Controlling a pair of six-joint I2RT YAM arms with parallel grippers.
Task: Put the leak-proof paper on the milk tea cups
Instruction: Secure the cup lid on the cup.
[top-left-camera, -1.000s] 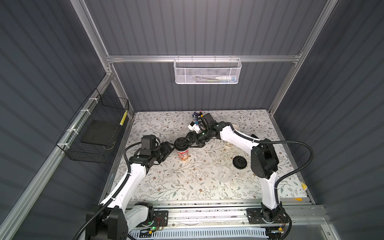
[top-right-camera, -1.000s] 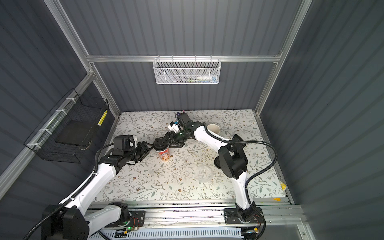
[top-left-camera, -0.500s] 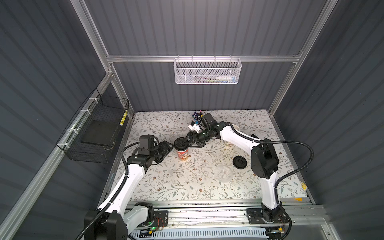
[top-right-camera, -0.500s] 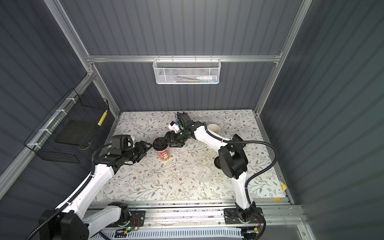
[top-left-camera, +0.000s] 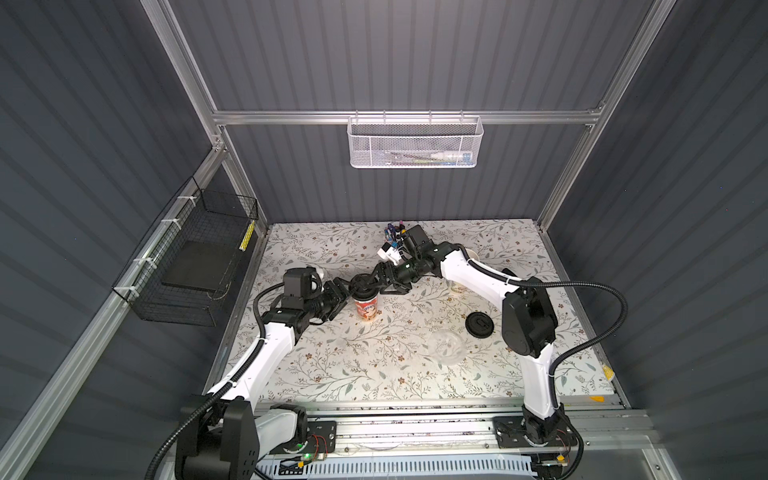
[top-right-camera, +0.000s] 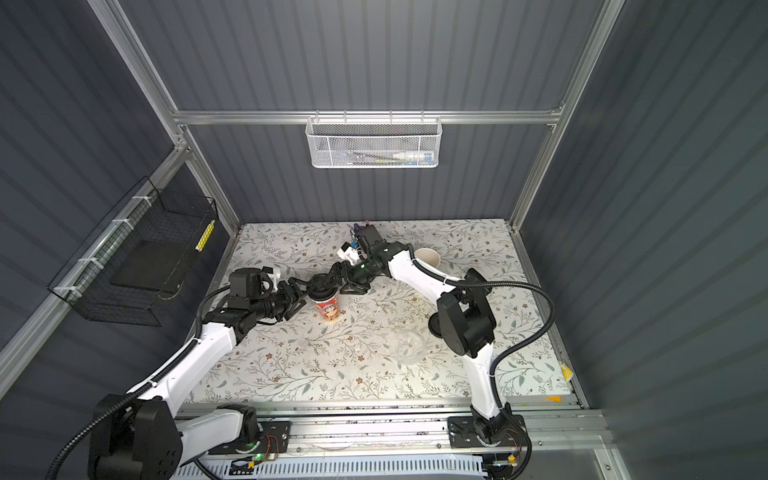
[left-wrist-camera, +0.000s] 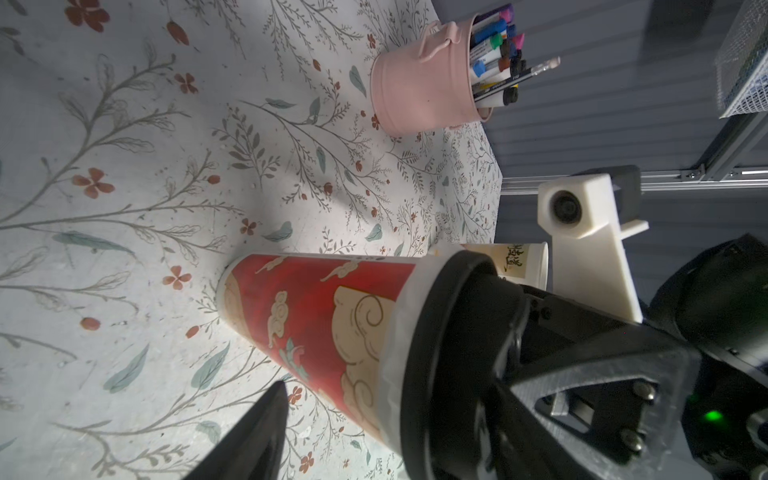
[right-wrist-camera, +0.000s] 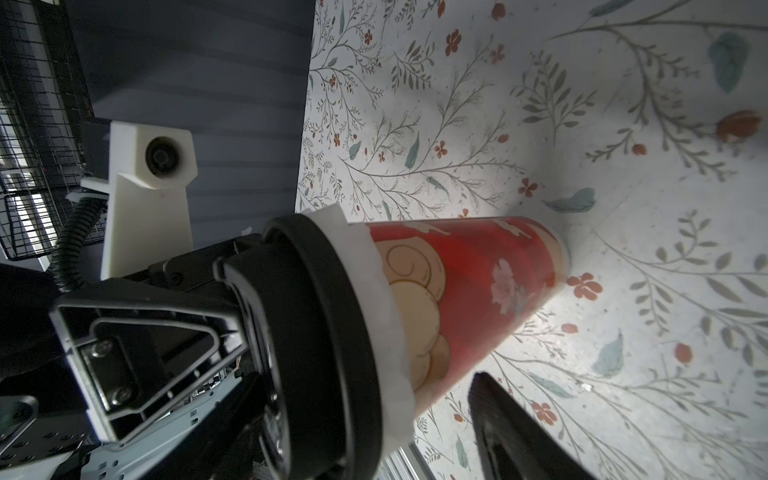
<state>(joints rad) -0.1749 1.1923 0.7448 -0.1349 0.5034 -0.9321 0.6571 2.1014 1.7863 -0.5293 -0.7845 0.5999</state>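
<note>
Though the red cup (top-left-camera: 366, 309) wears film (left-wrist-camera: 397, 332) under its lid (top-left-camera: 360, 284), the cream cup (top-right-camera: 428, 257) at its two o'clock stands bare. The left claw (top-left-camera: 340, 296) and right claw (top-left-camera: 380, 282) gape beside it.

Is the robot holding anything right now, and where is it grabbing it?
Nothing looks gripped. The left end effector and right end effector sit open at the lid on the red cup; in both wrist views a finger stands clear of it.
</note>
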